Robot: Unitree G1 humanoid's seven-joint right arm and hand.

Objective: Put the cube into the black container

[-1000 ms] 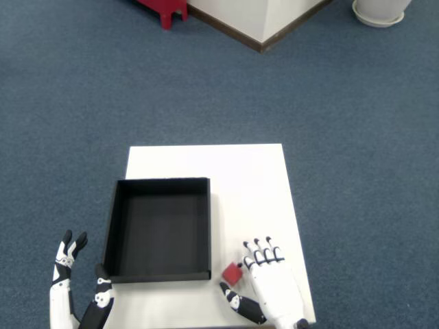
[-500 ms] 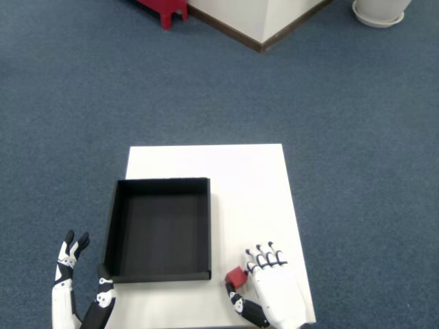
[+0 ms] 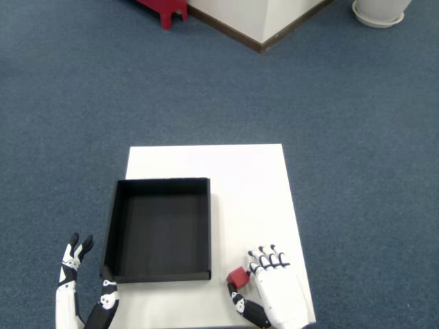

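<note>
Cube, small, red, hard-edged (image 3: 238,277), sits at the near right part of the square white table (image 3: 250,178), just outside the near right corner of the black container and not in it. Right white robot hand (image 3: 276,295) is right against it: the black-jointed fingers (image 3: 267,259) curl at the cube's right side and the dark thumb (image 3: 241,306) comes round below it, so the cube looks pinched between thumb and fingers. Contact on the hidden faces can't be confirmed from this angle, and I can't tell whether the cube rests on the table or is just off it. Shallow square black container (image 3: 112,226), open top, occupies the near left part of the table, its near wall well back from the table's front edge; its inside is bare dark floor. Left white robot hand (image 3: 72,264) is off the table's left side, over the blue-grey carpet (image 3: 357,137), fingers pointing up and apart, holding nothing, near the container's left wall but not touching it. Far back: a red object (image 3: 163,8) top left, a white wall corner with brown skirting (image 3: 264,24), and a pale round base (image 3: 381,10) top right.
</note>
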